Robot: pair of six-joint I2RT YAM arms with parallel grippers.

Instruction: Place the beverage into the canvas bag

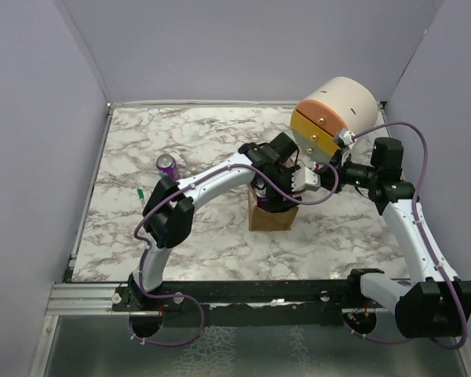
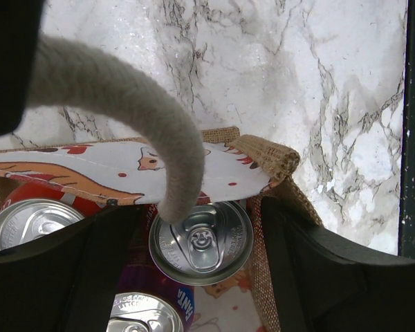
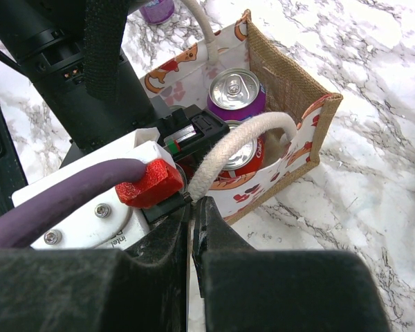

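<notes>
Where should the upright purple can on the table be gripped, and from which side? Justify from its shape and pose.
Probably its round side wall at mid-height, squeezed across the width, approached level from the near side. The purple can is a cylinder standing upright, well apart from the canvas bag.

Cans (image 3: 234, 86) are sitting inside the canvas bag (image 1: 272, 216), a lone can (image 1: 167, 166) is standing well off to the bag's left, and a big cylinder (image 1: 335, 115) is lying behind it, rightward.

canvas bag (image 1: 272, 218) mostly hidden under arms, lowest can (image 2: 141, 315) cut off
</notes>
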